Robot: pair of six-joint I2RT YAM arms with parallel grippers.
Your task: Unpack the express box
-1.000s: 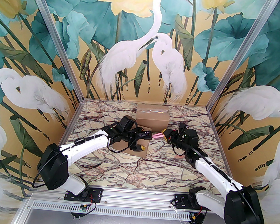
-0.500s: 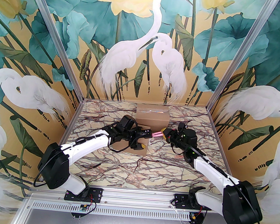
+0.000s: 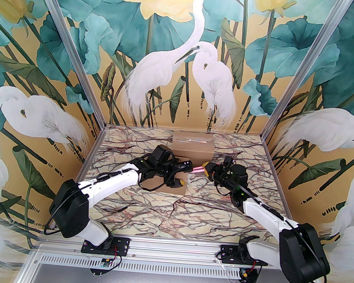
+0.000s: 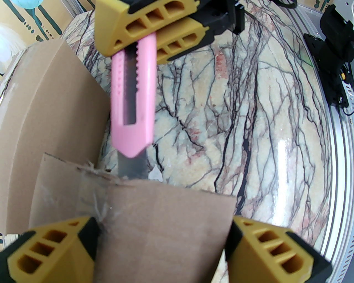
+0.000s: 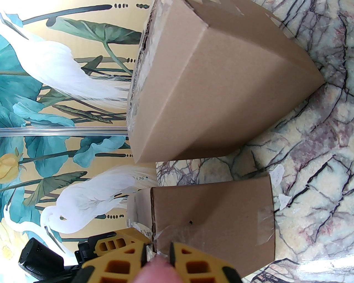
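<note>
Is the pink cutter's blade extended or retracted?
Extended: bare metal projects past the pink cutter tip, reaching the small box edge.

the smaller box (image 3: 173, 184) sits on the table (image 3: 189, 212) just before the larger box (image 3: 192, 149).

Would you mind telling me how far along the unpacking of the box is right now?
Done: the right end effector holds the pink knife.

In hand: its blade meets the torn, taped edge of the small box, which the open left end effector straddles.

Left: cutting the tape fully, opening the flaps, emptying it. The larger box looks sealed.
</note>
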